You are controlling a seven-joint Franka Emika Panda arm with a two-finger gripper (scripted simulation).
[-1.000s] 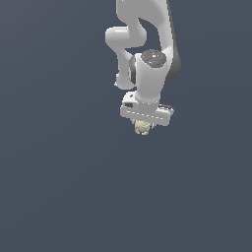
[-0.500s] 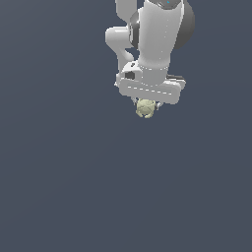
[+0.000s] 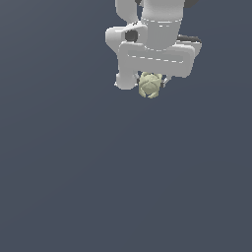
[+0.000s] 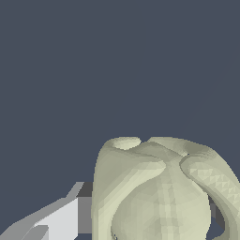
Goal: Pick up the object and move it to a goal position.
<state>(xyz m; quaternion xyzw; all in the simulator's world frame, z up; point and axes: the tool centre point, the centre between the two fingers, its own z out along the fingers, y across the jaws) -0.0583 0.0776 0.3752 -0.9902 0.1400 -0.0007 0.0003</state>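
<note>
One white gripper [image 3: 150, 84] hangs near the top of the exterior view, and its fingers are closed around the object [image 3: 149, 85], a small bumpy yellow-green lump that pokes out just under the wide white bar. In the wrist view the object [image 4: 159, 192] looks big and close, with a white finger [image 4: 56, 220] touching its side and plain dark gray floor [image 4: 93, 65] behind it.
</note>
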